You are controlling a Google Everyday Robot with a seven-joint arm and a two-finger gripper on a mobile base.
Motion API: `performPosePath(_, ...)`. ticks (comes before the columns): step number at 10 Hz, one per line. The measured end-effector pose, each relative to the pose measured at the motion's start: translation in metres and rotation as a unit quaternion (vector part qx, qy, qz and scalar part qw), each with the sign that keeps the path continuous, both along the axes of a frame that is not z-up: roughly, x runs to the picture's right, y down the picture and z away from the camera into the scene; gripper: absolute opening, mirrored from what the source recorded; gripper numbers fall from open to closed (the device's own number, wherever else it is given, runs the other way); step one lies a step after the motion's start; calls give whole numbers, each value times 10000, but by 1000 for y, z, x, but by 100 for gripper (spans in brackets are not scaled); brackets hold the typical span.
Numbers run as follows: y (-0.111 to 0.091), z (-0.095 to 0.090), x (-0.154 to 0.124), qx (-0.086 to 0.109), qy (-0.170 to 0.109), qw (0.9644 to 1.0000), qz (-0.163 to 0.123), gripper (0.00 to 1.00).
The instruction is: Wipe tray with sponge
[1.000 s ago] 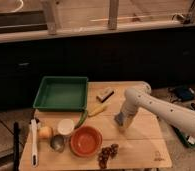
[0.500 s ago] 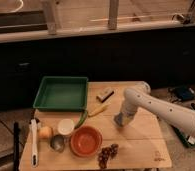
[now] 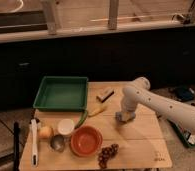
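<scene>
Arm pose unchanged since the earlier frame. Gripper (image 3: 123,116) low on the table (image 3: 141,145), clenched on the sponge (image 3: 119,119). Tray (image 3: 61,106) well apart, upper left.

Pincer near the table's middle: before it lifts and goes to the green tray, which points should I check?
1. Pincer low on the table, right of the tray, shut: ok.
2. Sponge truly gripped: cannot tell; the pincer hides most of it.
3. Tray bottom bare: ok.
4. Low path to the tray: not ok; the tan-and-black block and the yellow piece lie in between.
5. Tray flat on the table: ok.
</scene>
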State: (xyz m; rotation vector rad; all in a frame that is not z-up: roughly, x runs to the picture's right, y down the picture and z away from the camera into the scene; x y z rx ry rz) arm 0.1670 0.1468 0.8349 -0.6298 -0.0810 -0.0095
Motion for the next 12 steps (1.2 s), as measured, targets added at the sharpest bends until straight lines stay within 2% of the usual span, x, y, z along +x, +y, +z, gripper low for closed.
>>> performPosePath(3,-6,-4,-12,72,39,9999,-135,4)
performPosePath(6,-29,-8,-40,251,15,9994,-257,12)
performPosePath(9,-37,-12,-49,316,28,9987,-387,12)
performPosePath(12,-58,-11,-80,424,-26,9976,-538,7)
